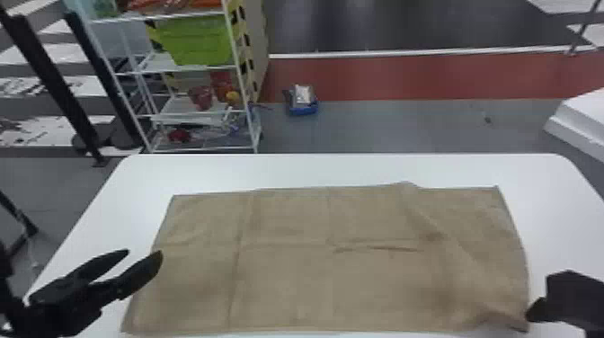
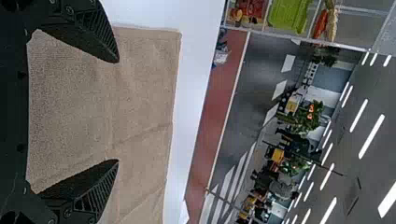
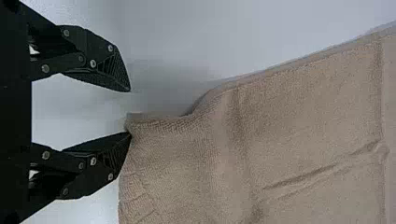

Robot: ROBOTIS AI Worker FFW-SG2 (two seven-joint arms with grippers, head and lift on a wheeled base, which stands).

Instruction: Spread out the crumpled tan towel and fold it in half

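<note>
Mostly flat tan towel, shelved green bin

The black left gripper holds its two flat, ribbed black fingers wide apart, with the tan cloth towel showing between and beyond them. Faint creases cross the towel, which lies on a smooth white tabletop. Past the table are a brick-red floor strip, a bright green bin, leafy green plants and long white ceiling lights.
</note>
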